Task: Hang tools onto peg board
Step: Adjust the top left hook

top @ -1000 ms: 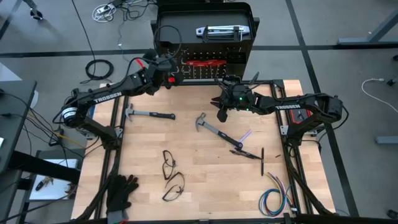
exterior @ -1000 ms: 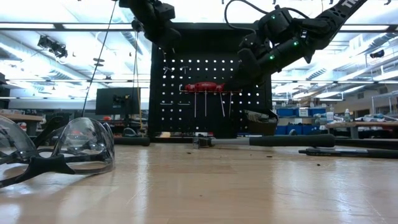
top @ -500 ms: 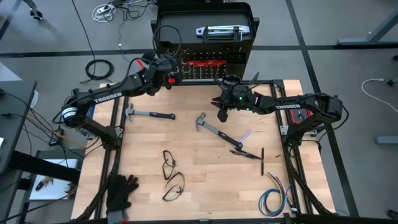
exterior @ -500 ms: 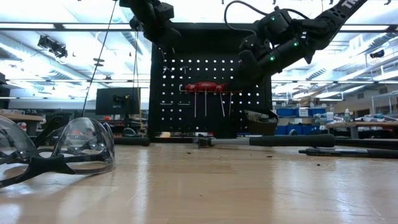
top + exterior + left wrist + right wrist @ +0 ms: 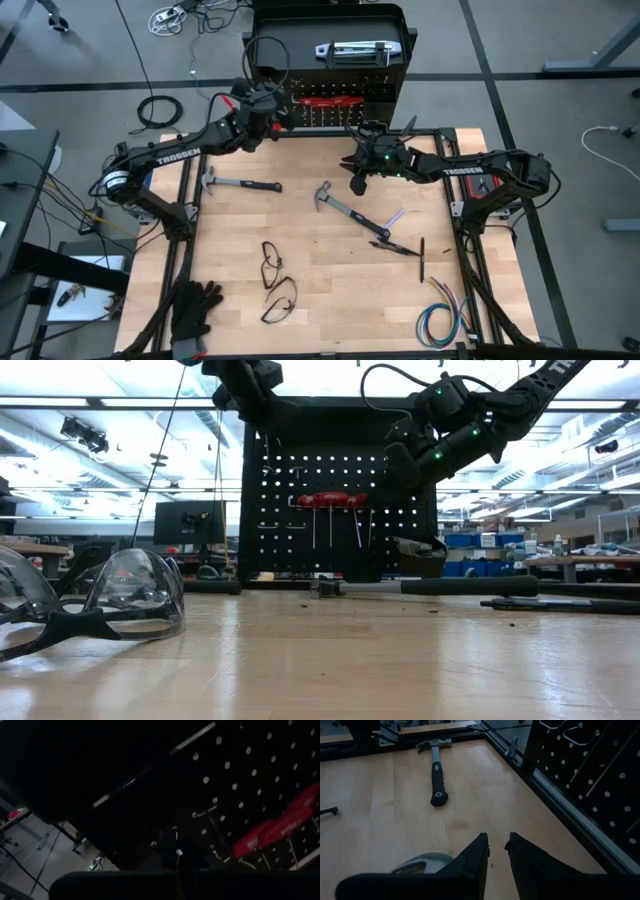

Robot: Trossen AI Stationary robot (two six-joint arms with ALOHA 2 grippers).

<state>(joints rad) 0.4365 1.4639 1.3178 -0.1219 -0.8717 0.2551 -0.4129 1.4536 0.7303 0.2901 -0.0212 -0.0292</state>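
Steel hammer (image 5: 348, 211) lies diagonally on the table just below the empty, slightly parted right gripper (image 5: 357, 186); the closed left gripper (image 5: 283, 108) meets the peg board (image 5: 330, 100).

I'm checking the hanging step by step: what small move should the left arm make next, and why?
Probably ease the left gripper a little closer to the peg board. It sits high against the board's left side with jaws shut, beside the red-handled tools already hung. Whether it holds anything can't be told. The right gripper waits above the table.
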